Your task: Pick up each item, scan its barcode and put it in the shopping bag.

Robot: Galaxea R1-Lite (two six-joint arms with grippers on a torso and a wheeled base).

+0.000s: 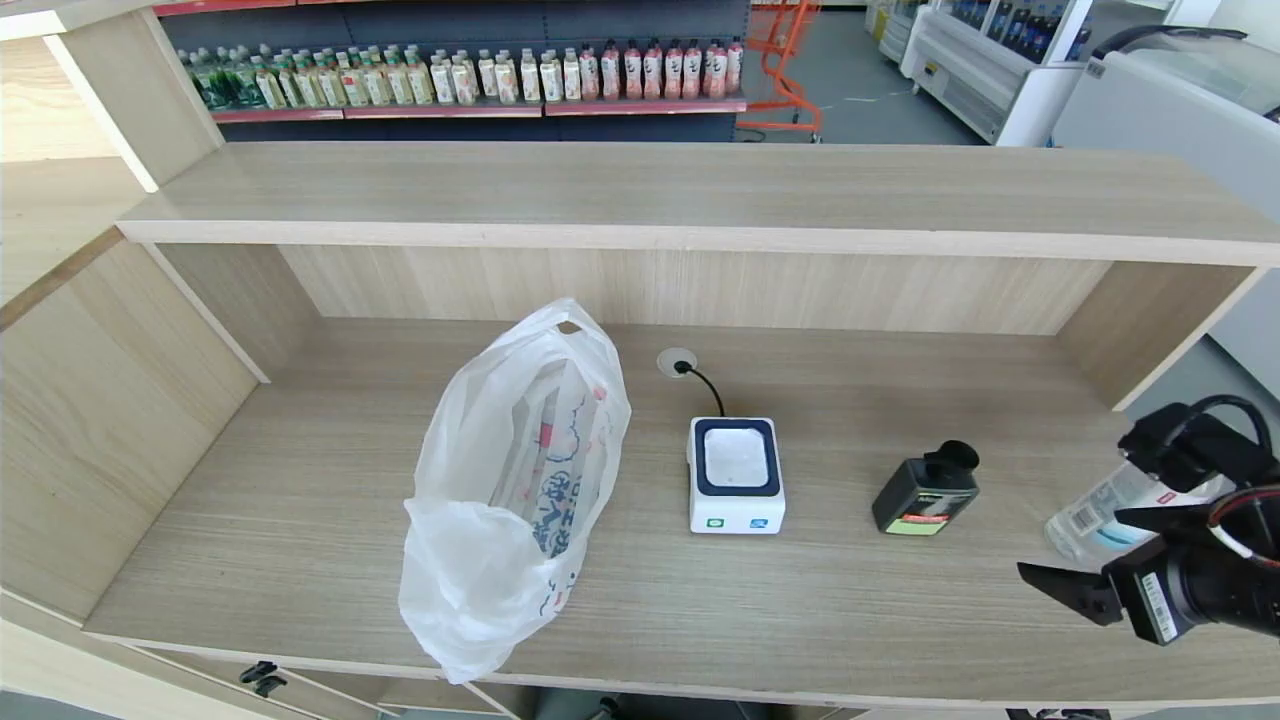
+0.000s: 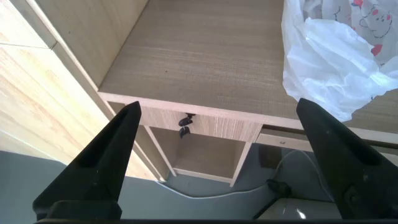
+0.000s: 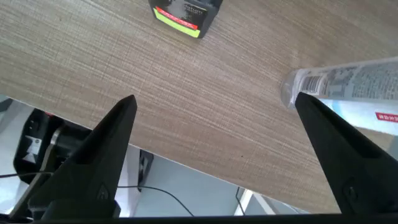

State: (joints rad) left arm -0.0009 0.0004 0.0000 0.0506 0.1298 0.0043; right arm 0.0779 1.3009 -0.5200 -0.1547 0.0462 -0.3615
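Note:
A white plastic shopping bag [image 1: 510, 480] stands open on the left of the wooden counter [image 1: 300, 520], with print on the bag itself. The white barcode scanner [image 1: 735, 475] sits mid-counter. To its right lies a dark bottle [image 1: 925, 492] with a black cap and a green-red label. A clear bottle [image 1: 1095, 512] lies at the far right edge. My right gripper [image 1: 1105, 555] hovers open over the front right corner, beside the clear bottle [image 3: 354, 84] and nearer than the dark bottle [image 3: 186, 12]. My left gripper [image 2: 217, 162] is open, out past the counter's front edge, near the bag [image 2: 336, 56].
A raised wooden shelf [image 1: 680, 200] overhangs the back of the counter, and side walls [image 1: 130, 420] close it in. A black cable runs from the scanner to a grommet [image 1: 678, 362]. A small black handle [image 2: 185, 124] hangs under the front edge.

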